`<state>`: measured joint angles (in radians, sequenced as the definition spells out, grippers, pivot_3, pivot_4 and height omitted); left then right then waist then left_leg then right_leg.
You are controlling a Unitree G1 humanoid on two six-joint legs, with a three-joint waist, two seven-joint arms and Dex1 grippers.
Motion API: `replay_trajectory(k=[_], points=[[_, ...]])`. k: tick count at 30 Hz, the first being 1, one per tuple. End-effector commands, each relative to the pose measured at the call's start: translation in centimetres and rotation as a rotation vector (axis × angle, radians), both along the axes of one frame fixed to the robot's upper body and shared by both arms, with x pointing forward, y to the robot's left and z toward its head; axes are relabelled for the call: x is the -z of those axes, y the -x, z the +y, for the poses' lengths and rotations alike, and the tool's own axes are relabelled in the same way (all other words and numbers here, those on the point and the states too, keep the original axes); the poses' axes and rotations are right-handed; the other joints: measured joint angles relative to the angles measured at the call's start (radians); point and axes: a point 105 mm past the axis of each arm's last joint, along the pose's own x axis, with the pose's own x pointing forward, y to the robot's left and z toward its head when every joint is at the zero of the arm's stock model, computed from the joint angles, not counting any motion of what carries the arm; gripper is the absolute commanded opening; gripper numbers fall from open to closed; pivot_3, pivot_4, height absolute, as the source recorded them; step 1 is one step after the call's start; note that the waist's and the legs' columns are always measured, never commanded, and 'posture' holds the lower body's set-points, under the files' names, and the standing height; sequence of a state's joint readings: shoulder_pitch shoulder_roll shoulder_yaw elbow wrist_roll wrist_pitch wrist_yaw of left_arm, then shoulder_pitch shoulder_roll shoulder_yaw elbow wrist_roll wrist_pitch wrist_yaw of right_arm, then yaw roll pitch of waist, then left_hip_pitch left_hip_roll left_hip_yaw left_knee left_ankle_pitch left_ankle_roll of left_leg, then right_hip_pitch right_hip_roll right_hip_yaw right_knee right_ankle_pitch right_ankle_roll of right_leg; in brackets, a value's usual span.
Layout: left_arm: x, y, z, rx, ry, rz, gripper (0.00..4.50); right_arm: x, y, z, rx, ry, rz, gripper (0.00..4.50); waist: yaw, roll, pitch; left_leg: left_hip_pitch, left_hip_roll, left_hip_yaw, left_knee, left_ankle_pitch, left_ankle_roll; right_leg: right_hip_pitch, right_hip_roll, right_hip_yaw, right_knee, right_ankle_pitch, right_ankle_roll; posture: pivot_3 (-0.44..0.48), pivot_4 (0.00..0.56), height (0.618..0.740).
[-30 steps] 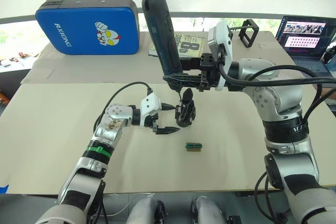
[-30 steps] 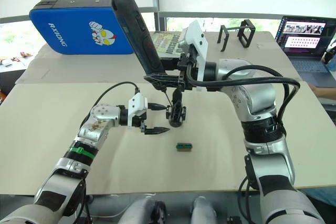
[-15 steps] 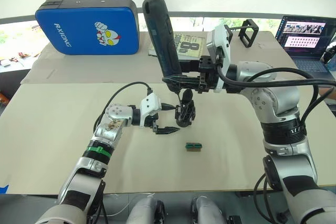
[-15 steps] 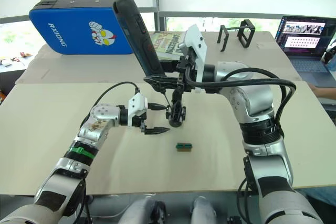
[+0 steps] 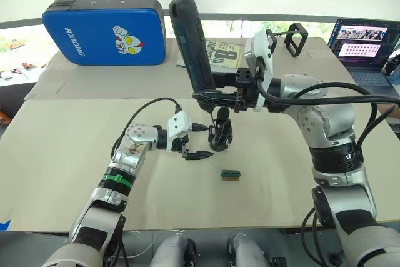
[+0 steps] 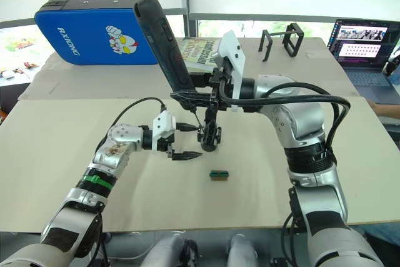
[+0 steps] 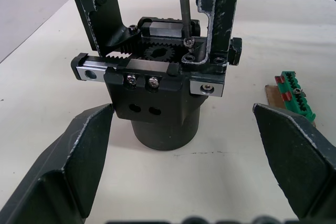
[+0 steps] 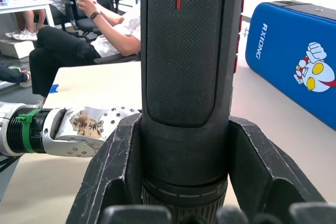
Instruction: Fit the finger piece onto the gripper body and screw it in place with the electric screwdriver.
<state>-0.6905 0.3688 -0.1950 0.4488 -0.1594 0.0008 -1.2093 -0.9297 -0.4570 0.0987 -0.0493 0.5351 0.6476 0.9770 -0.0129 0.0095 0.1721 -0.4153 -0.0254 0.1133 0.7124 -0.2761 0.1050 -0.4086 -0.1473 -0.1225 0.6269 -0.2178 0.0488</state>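
- Beige counter (image 5: 75, 154): gripper body (image 5: 220, 134) stood upright mid-counter.
- Right fingers (image 5: 220, 94) clamped the electric screwdriver (image 5: 194, 45), bit on a screw.
- Left fingers (image 5: 195, 150) were open beside it.
- Step: screwing. Next: drive straight down.

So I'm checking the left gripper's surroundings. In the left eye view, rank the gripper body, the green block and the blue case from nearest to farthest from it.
From the left gripper:
1. gripper body, just beyond its fingertips.
2. green block, on the table nearer the robot.
3. blue case, at the far left end.
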Motion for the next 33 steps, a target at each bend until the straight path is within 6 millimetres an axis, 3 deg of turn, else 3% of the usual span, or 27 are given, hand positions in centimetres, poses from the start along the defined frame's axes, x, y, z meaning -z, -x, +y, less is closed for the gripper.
replay_trajectory(k=[1, 33], points=[[-1.07, -0.15, -0.24, 0.012, 0.012, -0.042, 4.50, -2.50, 1.05, -0.25, -0.024, -0.070, -0.082, 1.86, 0.000, 0.000, 0.000, 0.000, 0.000, 0.000, 0.000, 0.000, 0.000, 0.000, 0.000, 0.000, 0.000, 0.000, 0.000, 0.000, 0.150, 0.740], [-1.11, -0.26, -0.29, 0.007, 0.013, -0.045, 4.50, -2.51, 1.04, -0.20, -0.022, -0.063, -0.095, 1.86, 0.000, 0.000, 0.000, 0.000, 0.000, 0.000, 0.000, 0.000, 0.000, 0.000, 0.000, 0.000, 0.000, 0.000, 0.000, 0.000, 0.150, 0.740]])
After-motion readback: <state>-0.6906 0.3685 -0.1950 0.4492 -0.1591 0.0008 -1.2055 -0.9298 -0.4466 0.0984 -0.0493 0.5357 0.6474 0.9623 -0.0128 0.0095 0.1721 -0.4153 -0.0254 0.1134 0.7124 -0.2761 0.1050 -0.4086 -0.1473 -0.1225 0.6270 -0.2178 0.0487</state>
